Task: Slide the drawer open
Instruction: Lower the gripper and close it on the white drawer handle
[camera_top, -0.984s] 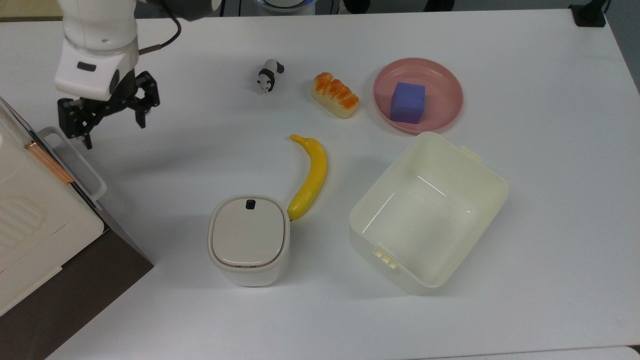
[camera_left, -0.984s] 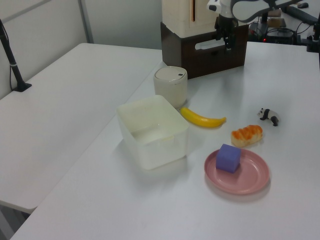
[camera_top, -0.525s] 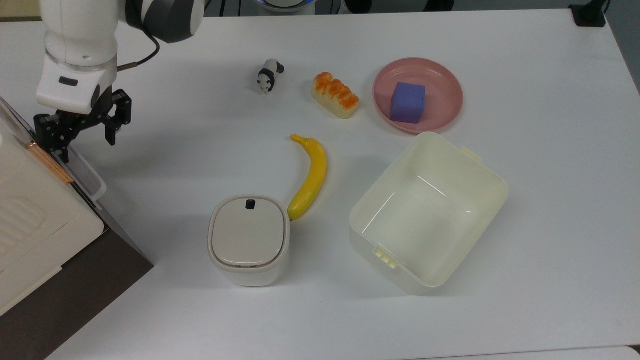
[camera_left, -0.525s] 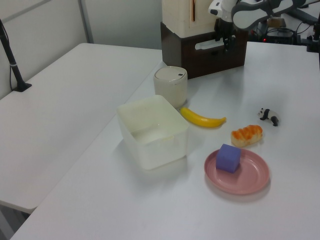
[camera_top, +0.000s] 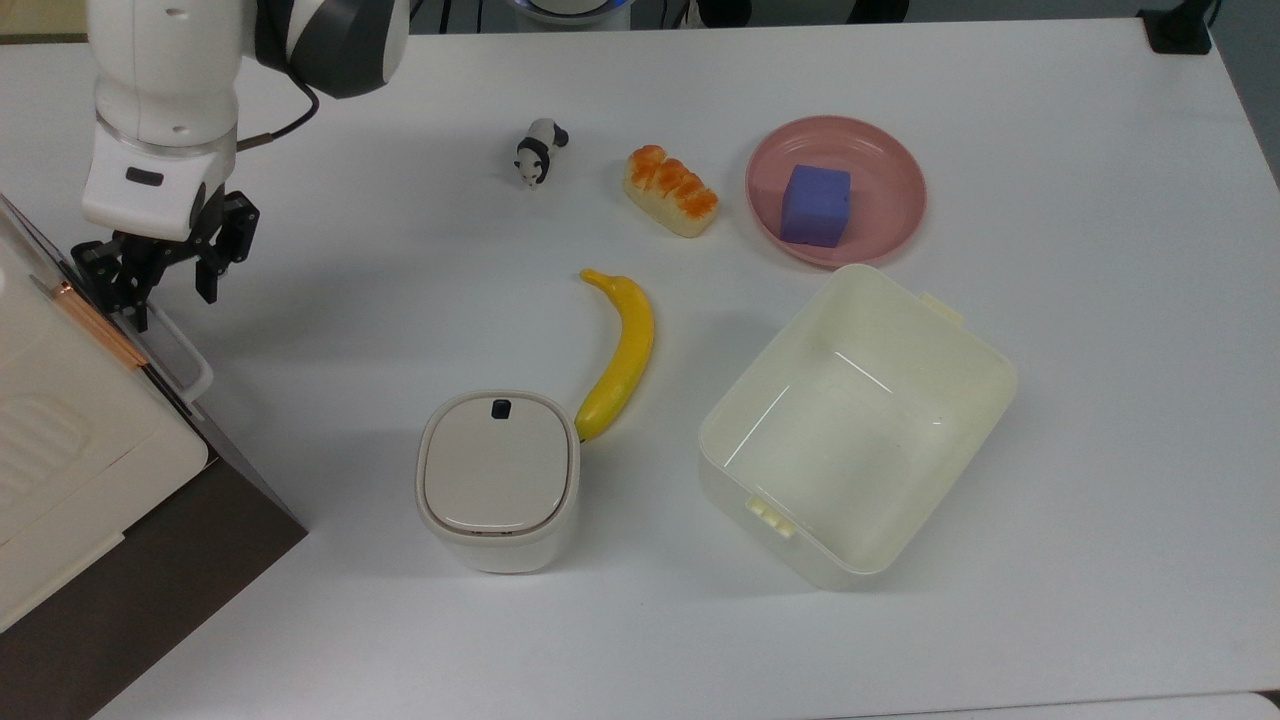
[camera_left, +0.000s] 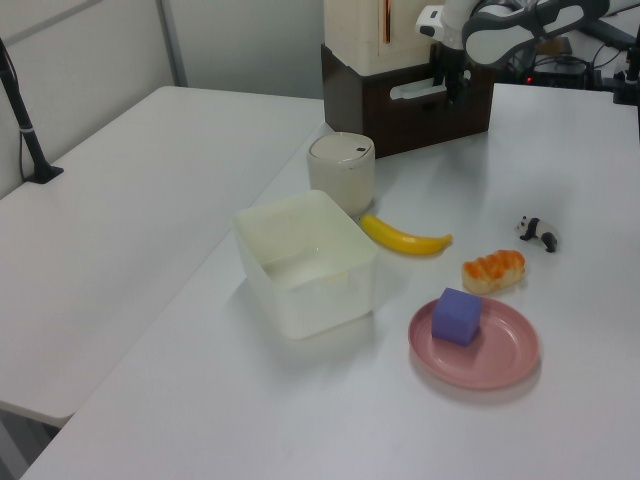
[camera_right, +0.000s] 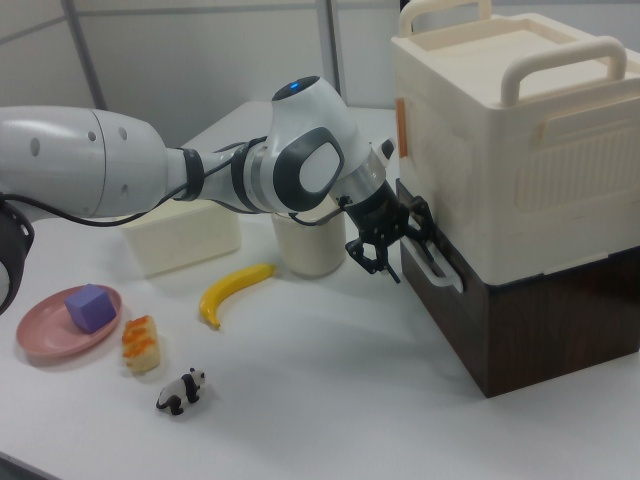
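**At the handle, fingers spread**

My gripper is right at the drawer now, fingers apart at a moderate gap and holding nothing. In the top view one finger sits over the white handle, the other just outside it toward the table. In the right view my fingertips straddle the handle's upper end; I can't tell whether they touch it. The drawer is flush in the dark base under the cream appliance, at the top view's left edge.

Against half a second ago, my gap has narrowed and I've edged along the handle. A second ago I was already close to it, a little farther out over the table. The drawer hasn't budged.
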